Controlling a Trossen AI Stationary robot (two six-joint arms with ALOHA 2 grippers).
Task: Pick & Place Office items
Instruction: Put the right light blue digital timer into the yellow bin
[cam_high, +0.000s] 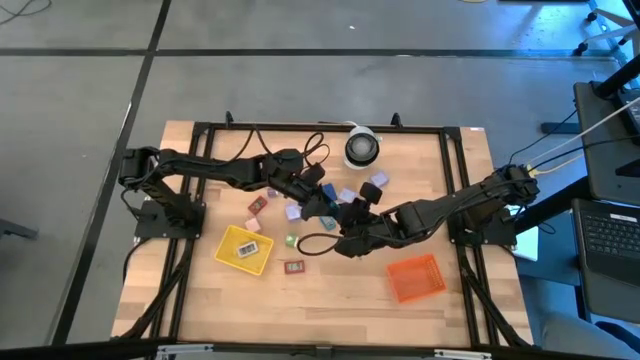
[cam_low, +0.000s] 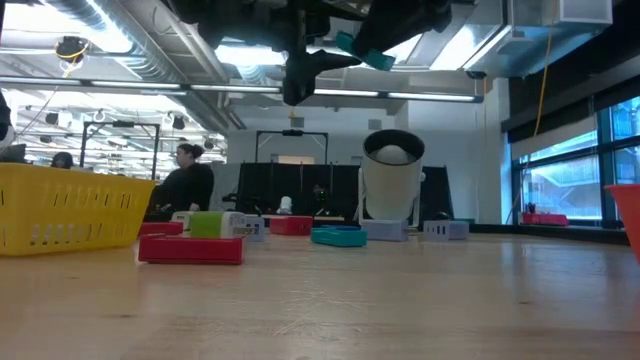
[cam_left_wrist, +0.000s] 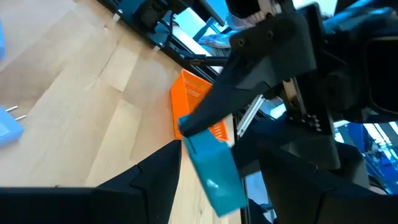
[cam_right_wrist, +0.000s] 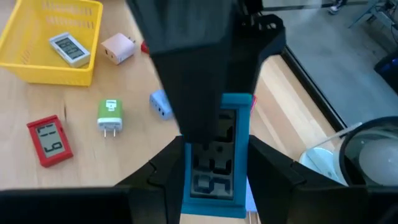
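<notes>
Currently a teal block (cam_right_wrist: 214, 155) is clamped by only the right gripper (cam_right_wrist: 211, 168) mid-frame, above the table (cam_high: 330, 290); uncoordinated release could drop it.

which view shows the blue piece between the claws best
The right wrist view: the blue piece fills the middle, face on, clamped between the right claw fingers. The left wrist view shows it edge-on between both claws. The low view catches only a teal corner overhead. In the high view the arms hide it.
</notes>
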